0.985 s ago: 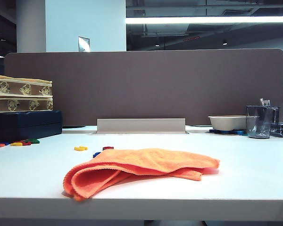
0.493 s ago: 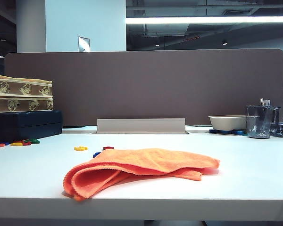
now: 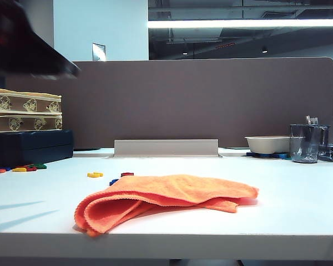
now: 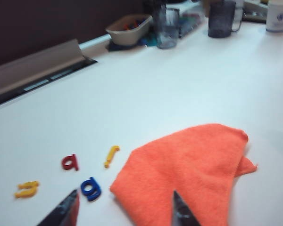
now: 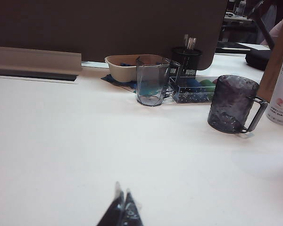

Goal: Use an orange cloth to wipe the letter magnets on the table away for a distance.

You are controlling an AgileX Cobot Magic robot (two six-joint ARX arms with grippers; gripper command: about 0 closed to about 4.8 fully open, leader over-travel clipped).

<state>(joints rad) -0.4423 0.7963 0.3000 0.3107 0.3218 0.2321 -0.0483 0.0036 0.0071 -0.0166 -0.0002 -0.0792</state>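
Up and to the left of orange cloth (image 4: 188, 174), left end effector (image 4: 125, 207) hangs half open, empty. Best approach, likely: descend square, pinch thick fold, not single layer. Cloth soft, nubby, floppy; letter magnets (image 4: 89, 188) small, flat, glossy plastic just beside it on smooth white counter (image 4: 146, 89). Right end effector (image 5: 121, 209) closed, empty, well apart.

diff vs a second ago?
The left arm has swung into the exterior view at upper left, casting shadows on the table. Left gripper is open up and to the left of the orange cloth, holding nothing. Cloth, letter magnets and shut right gripper unchanged.
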